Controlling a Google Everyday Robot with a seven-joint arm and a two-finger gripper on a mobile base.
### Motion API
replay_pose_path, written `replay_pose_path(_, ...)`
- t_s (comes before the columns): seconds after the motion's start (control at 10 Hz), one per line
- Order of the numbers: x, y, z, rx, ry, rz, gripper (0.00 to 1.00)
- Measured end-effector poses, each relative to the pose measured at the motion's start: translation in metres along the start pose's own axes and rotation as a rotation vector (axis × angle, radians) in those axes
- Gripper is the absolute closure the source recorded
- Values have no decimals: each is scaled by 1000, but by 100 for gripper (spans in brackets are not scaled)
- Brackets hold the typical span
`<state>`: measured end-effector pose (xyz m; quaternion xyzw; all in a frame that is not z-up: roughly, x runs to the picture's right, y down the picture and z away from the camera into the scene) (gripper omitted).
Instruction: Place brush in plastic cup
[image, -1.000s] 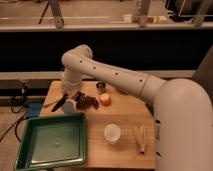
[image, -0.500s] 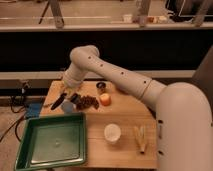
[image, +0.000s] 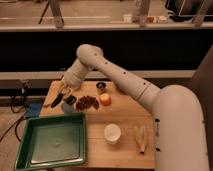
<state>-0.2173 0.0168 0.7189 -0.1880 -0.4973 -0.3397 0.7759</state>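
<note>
My gripper is at the table's back left, at the end of the white arm that reaches in from the right. It is shut on the brush. The slim black handle slants down to the left and the dark head sits at the right, just above the table. The plastic cup, a dull grey-blue disc, stands right below the brush head, at the green tray's far right corner. The brush is partly over the cup, not inside it.
A green tray fills the front left. A white cup stands front centre, with a yellow item to its right. A dark brown pile, an orange ball and a tiny dark metal cup lie right of the gripper.
The gripper with the brush has shifted slightly up, and the arm's elbow has swung a little to the right. Nothing else moved.
</note>
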Motion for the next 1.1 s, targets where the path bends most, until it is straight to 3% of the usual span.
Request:
replay_pose_path(0.4, -2, 0, 0, 35, -138, -24, 100)
replay_pose_path(0.9, -6, -2, 12, 1, -274, -62, 100)
replay_pose_path(1.1, -5, -1, 16, -9, -302, -67, 100)
